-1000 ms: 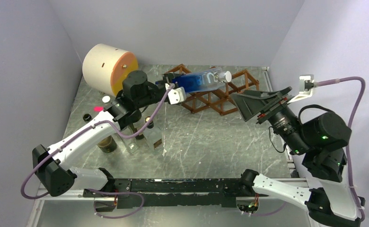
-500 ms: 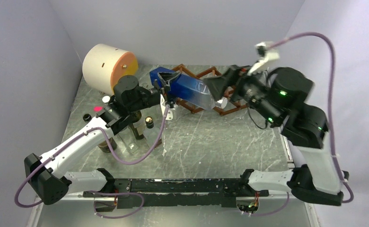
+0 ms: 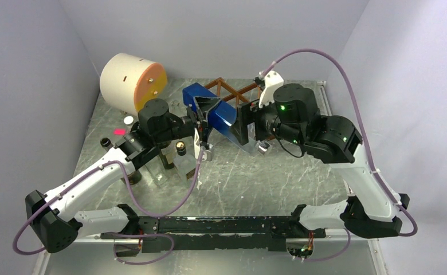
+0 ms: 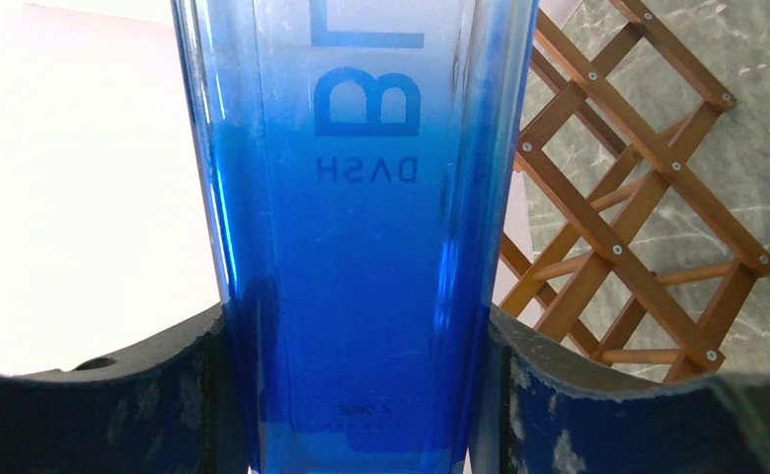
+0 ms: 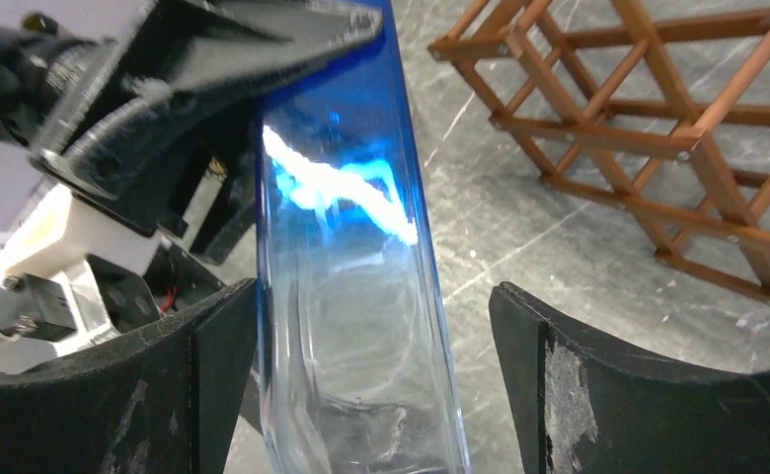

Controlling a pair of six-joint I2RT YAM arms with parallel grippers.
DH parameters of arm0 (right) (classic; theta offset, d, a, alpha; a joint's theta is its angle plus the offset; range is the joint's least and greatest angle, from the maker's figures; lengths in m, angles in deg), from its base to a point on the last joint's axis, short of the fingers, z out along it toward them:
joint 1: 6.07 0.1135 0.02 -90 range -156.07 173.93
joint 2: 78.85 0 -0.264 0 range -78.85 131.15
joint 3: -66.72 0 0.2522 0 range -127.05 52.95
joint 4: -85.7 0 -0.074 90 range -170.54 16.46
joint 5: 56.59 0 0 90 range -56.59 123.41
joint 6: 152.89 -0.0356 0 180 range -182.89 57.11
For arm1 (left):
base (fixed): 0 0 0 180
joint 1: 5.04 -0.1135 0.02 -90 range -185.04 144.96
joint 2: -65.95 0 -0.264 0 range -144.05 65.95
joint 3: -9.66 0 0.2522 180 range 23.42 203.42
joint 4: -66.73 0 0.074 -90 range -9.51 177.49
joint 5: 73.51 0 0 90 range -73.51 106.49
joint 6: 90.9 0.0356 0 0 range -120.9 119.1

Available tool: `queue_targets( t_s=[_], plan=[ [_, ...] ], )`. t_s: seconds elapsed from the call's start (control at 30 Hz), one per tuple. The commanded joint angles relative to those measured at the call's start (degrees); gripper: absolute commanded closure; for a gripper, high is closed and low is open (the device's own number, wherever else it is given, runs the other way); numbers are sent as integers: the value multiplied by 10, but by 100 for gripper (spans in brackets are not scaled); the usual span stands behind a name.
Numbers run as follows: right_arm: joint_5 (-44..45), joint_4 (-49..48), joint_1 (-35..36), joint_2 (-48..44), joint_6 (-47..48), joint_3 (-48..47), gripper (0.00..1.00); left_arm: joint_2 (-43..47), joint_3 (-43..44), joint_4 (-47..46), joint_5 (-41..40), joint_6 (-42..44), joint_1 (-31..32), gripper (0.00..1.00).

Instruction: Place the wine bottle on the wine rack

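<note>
The wine bottle [image 3: 224, 114], blue fading to clear glass, hangs tilted above the table with its capped neck pointing down and to the right. My left gripper [image 3: 207, 113] is shut on its blue base end; both jaws press its sides in the left wrist view [image 4: 356, 395]. My right gripper [image 3: 243, 125] is open around the clear part of the bottle [image 5: 351, 247]; one finger [image 5: 213, 385] touches the glass and the other stands apart. The wine rack [image 3: 228, 89], a reddish-brown lattice, lies behind, partly hidden by the right arm. It also shows in the left wrist view [image 4: 618, 227] and the right wrist view [image 5: 657, 128].
A cream-and-orange cylinder [image 3: 132, 83] lies at the back left. Several small bottles [image 3: 181, 153] and a dark jar [image 3: 130, 175] stand under the left arm. Grey walls close in the table on three sides.
My right arm has swung in from the right and brought its open jaws around the bottle. My left gripper has turned the bottle so its neck points down toward the front.
</note>
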Motion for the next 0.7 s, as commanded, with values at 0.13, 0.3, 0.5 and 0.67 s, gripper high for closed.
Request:
queue_targets(
  t_s=[0.13,0.3,0.5,0.67],
  plan=[
    [-38,26,2,0,-4,38,11,10,15,-102,3,63,4,93],
    [-45,21,2,-2,6,53,17,4,16,-101,-4,77,9,93],
    [-54,28,3,13,17,52,23,-1,23,-94,-25,84,25,93],
    [-50,28,2,13,16,61,30,-2,25,-93,-39,75,27,93]
  ],
)
